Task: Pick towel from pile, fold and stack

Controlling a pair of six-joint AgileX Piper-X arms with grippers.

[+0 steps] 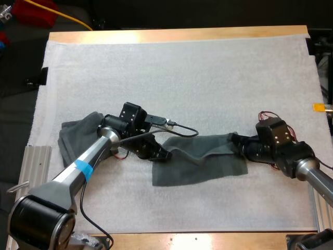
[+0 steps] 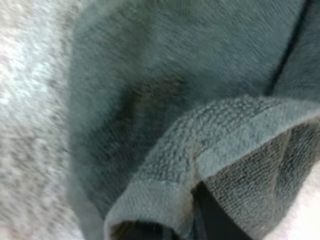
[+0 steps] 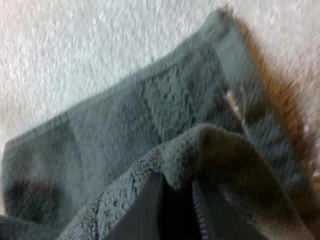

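Observation:
A dark grey-green towel [image 1: 200, 161] lies spread in the middle of the white mat [image 1: 182, 73], its upper edge lifted between the two grippers. My left gripper [image 1: 162, 154] is shut on the towel's left corner. My right gripper [image 1: 237, 141] is shut on its right corner. In the left wrist view the towel's hem [image 2: 200, 165] wraps over a black finger [image 2: 215, 220]. In the right wrist view the towel's edge [image 3: 200, 145] folds over both black fingers [image 3: 145, 210]. A second crumpled towel [image 1: 75, 138] lies at the mat's left, under my left arm.
The wooden table edge [image 1: 182, 35] runs along the far side. A metal rail [image 1: 36, 166] lies at the mat's left front. White mat stretches behind and in front of the towels.

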